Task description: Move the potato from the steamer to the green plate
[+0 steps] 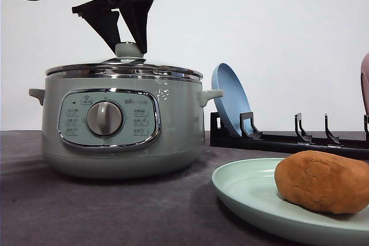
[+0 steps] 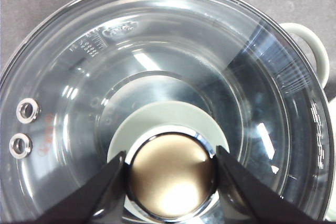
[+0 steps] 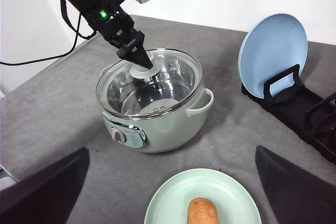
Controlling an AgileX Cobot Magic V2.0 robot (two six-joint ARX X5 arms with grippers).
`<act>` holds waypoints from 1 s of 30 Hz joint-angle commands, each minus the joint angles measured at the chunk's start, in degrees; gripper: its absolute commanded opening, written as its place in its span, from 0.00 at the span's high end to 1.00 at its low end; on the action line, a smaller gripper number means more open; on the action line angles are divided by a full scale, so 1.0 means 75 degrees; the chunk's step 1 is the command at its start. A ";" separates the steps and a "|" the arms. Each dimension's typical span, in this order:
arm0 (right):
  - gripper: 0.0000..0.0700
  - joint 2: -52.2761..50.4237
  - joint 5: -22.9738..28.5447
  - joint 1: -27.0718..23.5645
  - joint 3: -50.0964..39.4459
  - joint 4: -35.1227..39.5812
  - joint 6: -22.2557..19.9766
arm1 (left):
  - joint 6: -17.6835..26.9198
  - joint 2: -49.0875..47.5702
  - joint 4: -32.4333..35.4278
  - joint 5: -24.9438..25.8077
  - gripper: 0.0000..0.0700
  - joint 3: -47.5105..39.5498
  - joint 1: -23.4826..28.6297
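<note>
Resting on the green plate (image 3: 220, 187), the potato (image 3: 202, 212) seems delivered. At 11 o'clock from it, the steamer (image 3: 157, 124) is lidded; the left pincer (image 2: 170, 177) grips the lid knob (image 2: 170, 174). Right pincer (image 3: 170, 182) gapes wide, empty.

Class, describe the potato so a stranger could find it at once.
Start at the sage-green steamer mid-table, then look nearer the robot to the green plate. The potato lies on it: an orange-brown matte lump, the only thing on that plate.
</note>
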 commanded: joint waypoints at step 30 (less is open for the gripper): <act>0.08 0.0041 0.0003 0.0032 0.0125 0.0058 0.0160 | 0.0621 0.0047 0.0500 -0.0006 1.00 0.0216 -0.0266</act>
